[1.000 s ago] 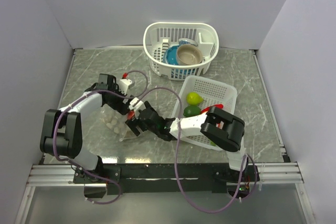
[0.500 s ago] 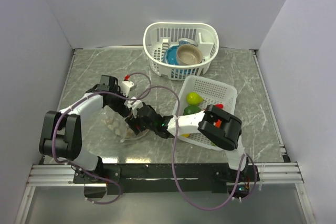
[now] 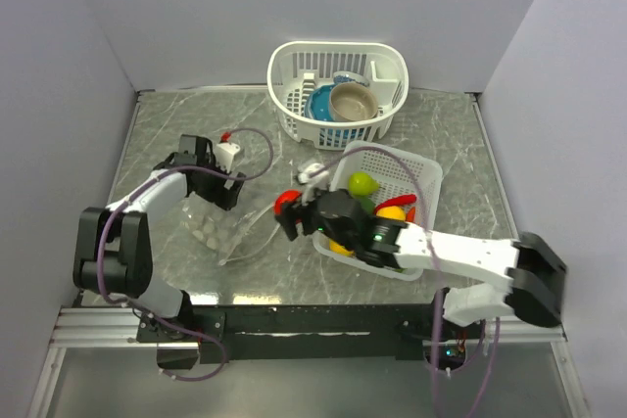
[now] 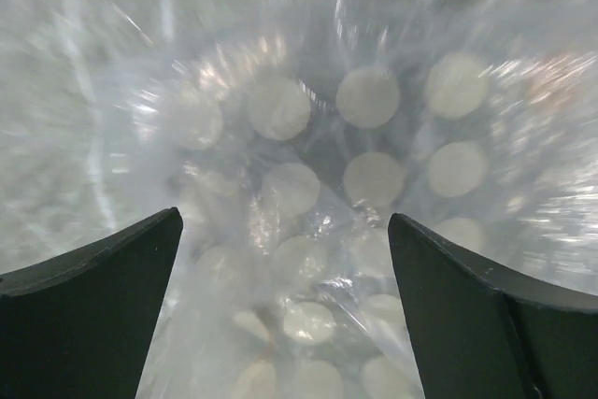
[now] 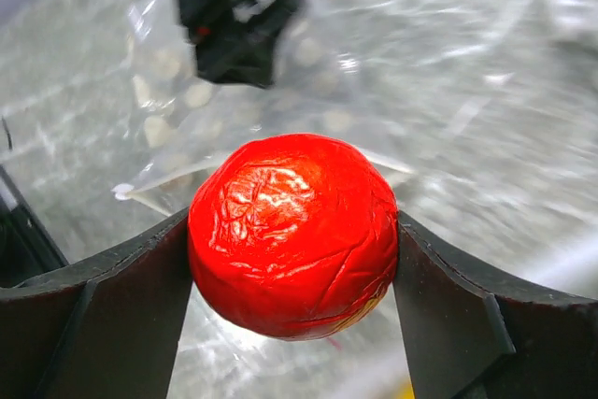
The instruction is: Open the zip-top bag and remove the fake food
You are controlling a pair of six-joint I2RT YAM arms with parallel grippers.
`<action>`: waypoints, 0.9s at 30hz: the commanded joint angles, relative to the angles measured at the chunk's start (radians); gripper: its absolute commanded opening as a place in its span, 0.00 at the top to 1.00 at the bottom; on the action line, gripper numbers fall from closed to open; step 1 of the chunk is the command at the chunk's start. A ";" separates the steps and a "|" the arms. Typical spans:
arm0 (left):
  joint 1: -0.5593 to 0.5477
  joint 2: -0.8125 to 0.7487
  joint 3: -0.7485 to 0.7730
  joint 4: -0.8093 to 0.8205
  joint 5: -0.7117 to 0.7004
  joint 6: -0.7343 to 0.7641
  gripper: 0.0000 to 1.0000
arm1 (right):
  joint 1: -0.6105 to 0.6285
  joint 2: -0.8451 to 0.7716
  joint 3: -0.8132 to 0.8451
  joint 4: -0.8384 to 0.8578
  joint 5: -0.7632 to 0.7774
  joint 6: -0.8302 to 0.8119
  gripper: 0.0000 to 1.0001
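The zip-top bag (image 3: 223, 232), clear with white dots, lies crumpled on the table left of centre and fills the left wrist view (image 4: 308, 137). My left gripper (image 3: 219, 191) sits at the bag's far edge. In its wrist view the left gripper (image 4: 285, 221) is wide open, with bag plastic between and under its fingers. My right gripper (image 3: 287, 210) is shut on a red fake fruit (image 3: 287, 202), held above the table just right of the bag; the fruit (image 5: 291, 231) sits firmly between the fingers. Lime green (image 3: 363, 183), yellow (image 3: 392, 212) and red (image 3: 409, 212) fake food lie in the rectangular white basket (image 3: 423, 171).
A round white lattice basket (image 3: 392, 66) at the back holds a blue bowl (image 3: 321, 103) and a tan bowl (image 3: 353, 100). The rectangular basket lies right of the right gripper. Walls close in the table on the left, back and right.
My right gripper has pulled back out of the bag to the right and risen, carrying the red fruit. My left gripper has shifted a little left and back at the bag's edge.
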 commanded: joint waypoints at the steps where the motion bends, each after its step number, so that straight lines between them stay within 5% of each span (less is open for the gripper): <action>1: -0.031 -0.168 0.155 -0.054 0.073 -0.087 0.01 | -0.013 -0.218 -0.093 -0.121 0.265 0.075 0.88; 6: -0.087 -0.237 0.262 -0.109 0.154 -0.179 0.01 | -0.090 -0.380 -0.191 -0.256 0.400 0.181 0.77; 8: -0.112 -0.239 0.302 -0.157 0.162 -0.182 0.01 | -0.104 -0.413 -0.221 -0.271 0.402 0.213 0.52; 9: -0.115 -0.245 0.308 -0.167 0.159 -0.179 0.01 | -0.107 -0.418 -0.227 -0.294 0.410 0.230 0.09; 10: -0.117 -0.254 0.307 -0.181 0.157 -0.175 0.01 | -0.110 -0.421 -0.228 -0.308 0.413 0.245 0.00; 19: -0.117 -0.481 0.150 -0.163 0.208 -0.210 0.01 | -0.116 -0.403 -0.158 -0.451 0.443 0.346 0.00; 27: -0.115 -0.435 0.208 -0.209 0.206 -0.287 0.01 | -0.116 -0.395 -0.009 -0.580 0.459 0.385 0.00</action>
